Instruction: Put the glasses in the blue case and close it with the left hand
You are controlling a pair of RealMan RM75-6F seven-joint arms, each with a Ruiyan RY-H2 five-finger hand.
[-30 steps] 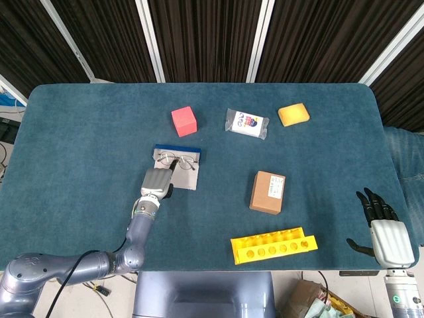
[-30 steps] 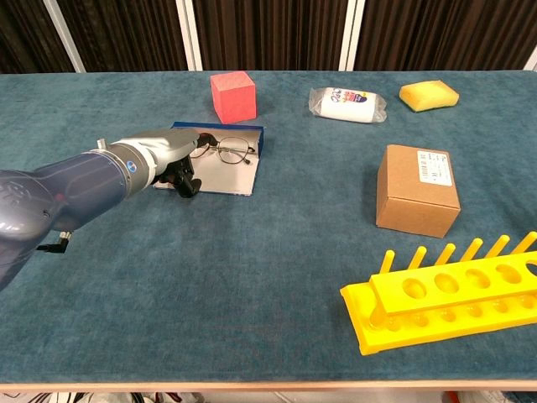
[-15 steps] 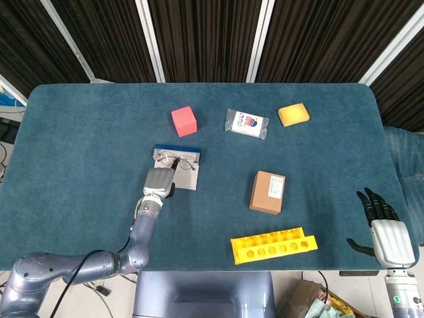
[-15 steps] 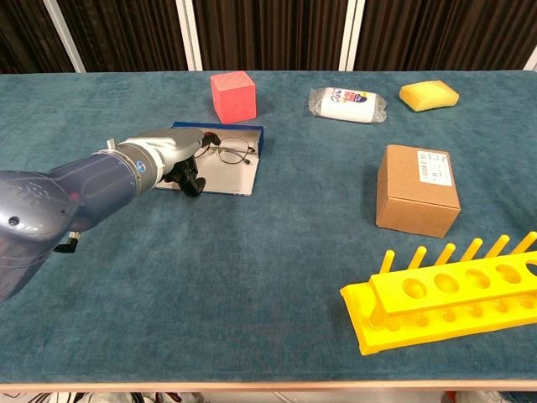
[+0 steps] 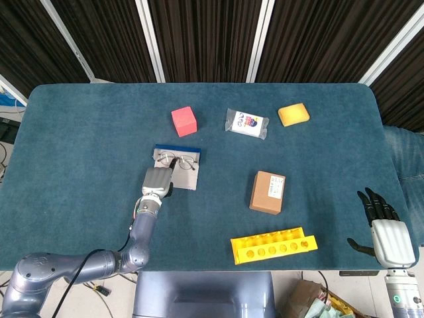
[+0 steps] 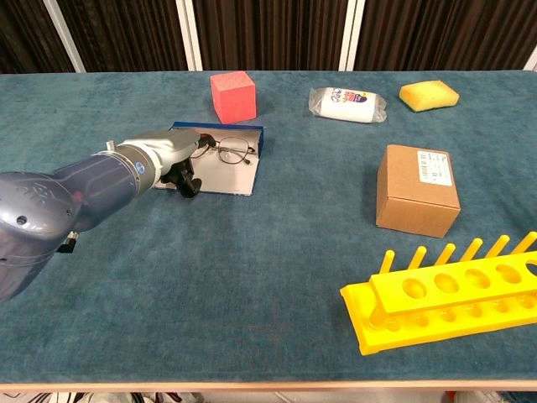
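The blue case [image 5: 187, 177] lies open on the teal table, grey lining up, its blue edge on the far side. The thin wire glasses [image 5: 179, 159] rest on the lining near that far edge. My left hand [image 5: 157, 180] sits at the case's near-left corner with fingers curled; in the chest view the left hand [image 6: 172, 155] meets the glasses [image 6: 229, 151] at the bridge, with a fingertip between the lenses, over the case [image 6: 222, 176]. My right hand [image 5: 383, 228] hangs over the table's right front corner, fingers spread, holding nothing.
A pink cube [image 5: 184, 121] stands just behind the case. Further right along the back are a clear snack bag [image 5: 246, 123] and a yellow sponge [image 5: 293, 114]. A cardboard box [image 5: 267, 192] and a yellow tube rack [image 5: 273, 245] occupy the right front.
The left hand has shifted only slightly at the case's corner. The glasses and case stay where they were. The right hand has not moved.
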